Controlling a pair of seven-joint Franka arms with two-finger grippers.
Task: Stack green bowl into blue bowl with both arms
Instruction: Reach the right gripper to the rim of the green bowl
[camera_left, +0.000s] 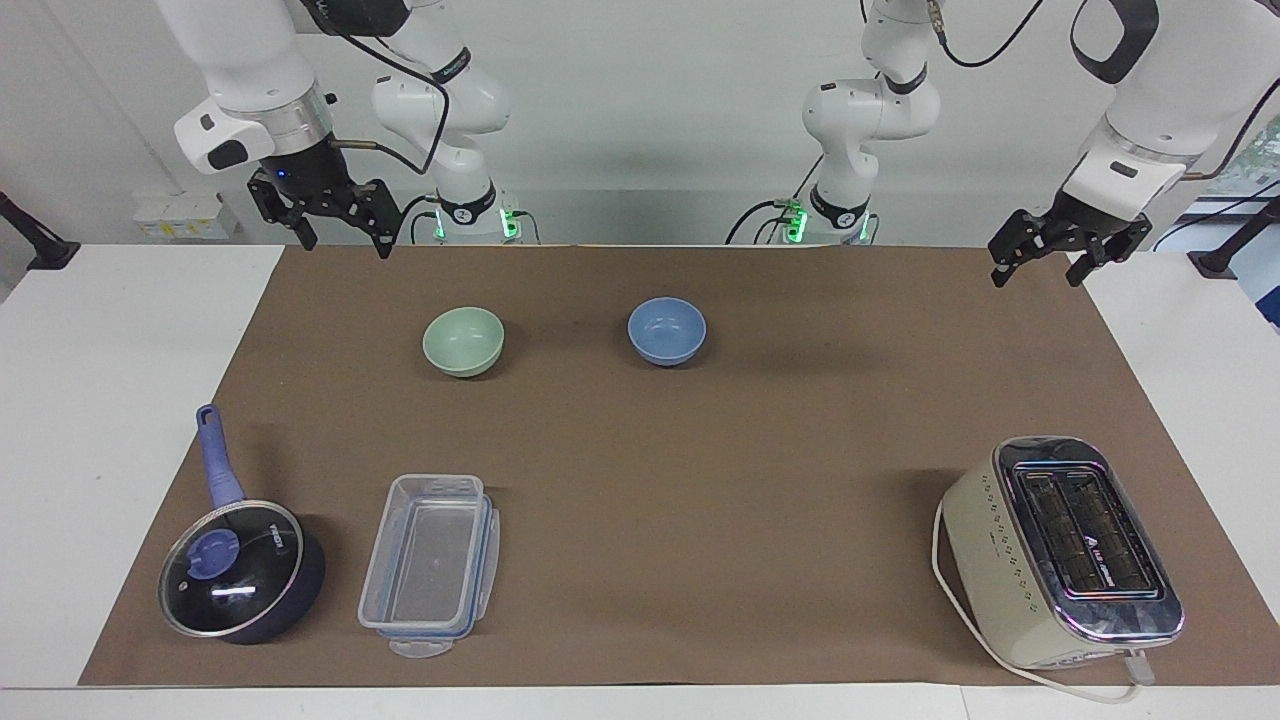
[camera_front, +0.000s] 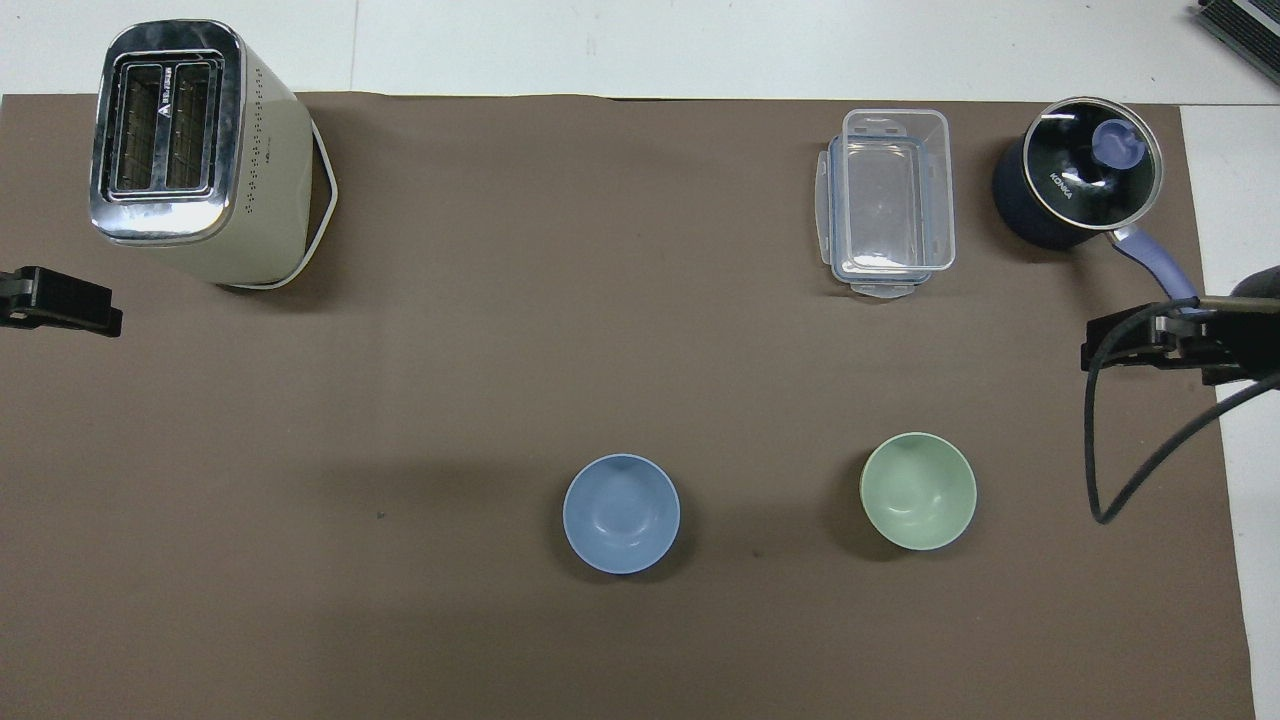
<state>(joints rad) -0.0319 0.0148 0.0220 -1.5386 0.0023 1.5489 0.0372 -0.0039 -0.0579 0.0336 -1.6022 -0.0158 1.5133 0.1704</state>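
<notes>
The green bowl (camera_left: 463, 341) stands upright on the brown mat, also in the overhead view (camera_front: 918, 490). The blue bowl (camera_left: 667, 331) stands upright beside it, a bowl's width away toward the left arm's end, also in the overhead view (camera_front: 621, 513). Both bowls are empty. My right gripper (camera_left: 342, 246) hangs open and empty in the air over the mat's edge at the right arm's end, well apart from the green bowl. My left gripper (camera_left: 1035, 277) hangs open and empty over the mat's edge at the left arm's end.
Farther from the robots stand a dark lidded saucepan (camera_left: 240, 570) with a blue handle, a clear plastic container (camera_left: 430, 563) beside it, and a cream toaster (camera_left: 1065, 555) at the left arm's end. The brown mat (camera_left: 700, 470) covers the table's middle.
</notes>
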